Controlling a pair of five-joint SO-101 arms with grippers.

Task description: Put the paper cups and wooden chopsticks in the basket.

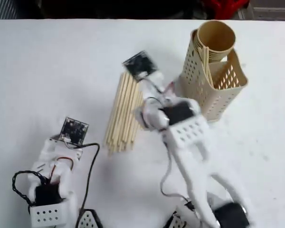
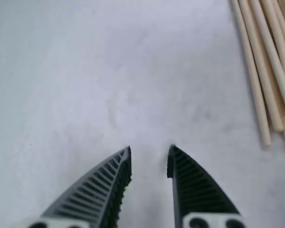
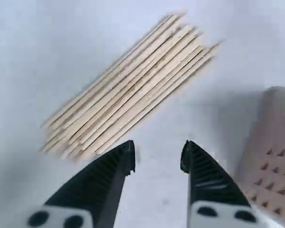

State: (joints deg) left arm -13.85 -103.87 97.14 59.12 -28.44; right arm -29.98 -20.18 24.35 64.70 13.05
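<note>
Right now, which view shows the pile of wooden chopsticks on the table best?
The right wrist view: the whole pile of chopsticks lies uncovered, both ends visible. In the high view the right arm hides part of the pile. The left wrist view shows one end of several sticks.

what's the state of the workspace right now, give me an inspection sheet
surface: white table.
job's things: loose pile of pale wooden chopsticks lying on the table; beige perforated plastic basket upright beside it, holding stacked tan paper cups and a few chopsticks.
clutter: nothing seen.
grippers: left gripper open, empty, over bare table; right gripper open, empty, between pile and basket.
cables: black cable looped beside the left arm.
surroundings: dark area beyond the table's far edge.
</note>
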